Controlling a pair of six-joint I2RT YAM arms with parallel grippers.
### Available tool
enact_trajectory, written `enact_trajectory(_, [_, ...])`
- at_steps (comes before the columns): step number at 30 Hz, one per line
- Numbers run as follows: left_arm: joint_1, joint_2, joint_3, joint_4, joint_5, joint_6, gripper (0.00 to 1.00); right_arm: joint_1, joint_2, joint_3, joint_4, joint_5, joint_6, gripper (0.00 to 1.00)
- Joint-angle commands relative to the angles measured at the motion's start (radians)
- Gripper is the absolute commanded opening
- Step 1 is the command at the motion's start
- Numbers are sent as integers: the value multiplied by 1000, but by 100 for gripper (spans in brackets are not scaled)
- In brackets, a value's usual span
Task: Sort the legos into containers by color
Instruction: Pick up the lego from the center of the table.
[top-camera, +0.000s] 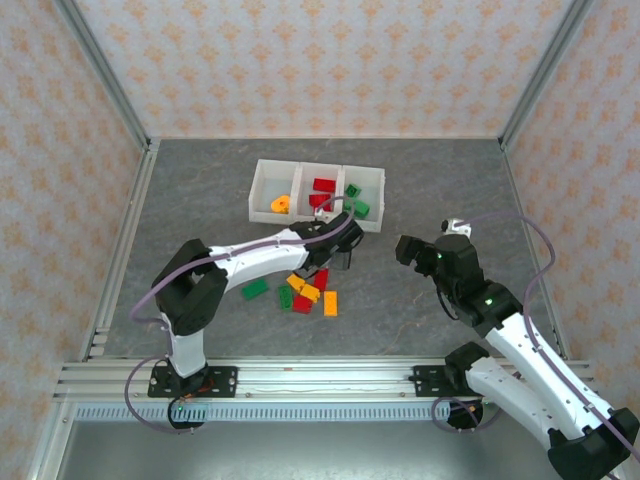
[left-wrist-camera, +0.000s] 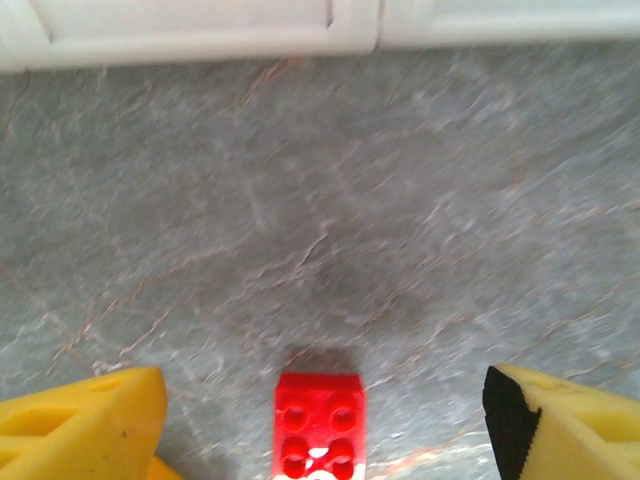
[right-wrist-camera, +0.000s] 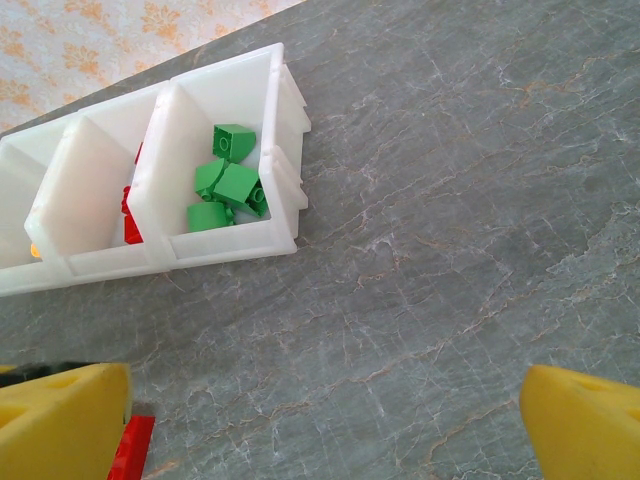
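The legos (top-camera: 308, 295) were small, hard and light, with smooth sides. One could slip or tip over if it was pinched on a corner. I think the best place to hold one was across its two flat long sides, not on the bumps.

Some lay in a little heap on the table (top-camera: 200, 200), low in the middle of the top view. Others sat in the containers (top-camera: 262, 192) just above the heap.

In the left wrist view the left gripper (left-wrist-camera: 325, 405) had its jaws wide apart. A red brick (left-wrist-camera: 319, 425) lay between them at the bottom edge, and nothing touched it. The frame cut that brick off, so I could not tell how long it was.

The right gripper (right-wrist-camera: 320, 420) also had its jaws wide apart, over bare table. Green bricks (right-wrist-camera: 225, 180) sat in the bin at the upper left of its view.

From above, the left arm (top-camera: 270, 250) hid part of the heap and part of the containers' front wall.
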Motion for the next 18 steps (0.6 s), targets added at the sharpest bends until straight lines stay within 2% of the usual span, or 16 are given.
enact_trajectory(1, [-20, 25, -13, -79, -35, 7, 84, 1, -1, -8, 24, 25, 2, 100])
enact_trajectory(11, [-43, 121, -1, -103, -40, -11, 81, 1, -2, -8, 24, 22, 2, 100])
enact_trajectory(18, [-43, 146, -5, -84, -7, -10, 61, 1, -1, -8, 24, 22, 0, 100])
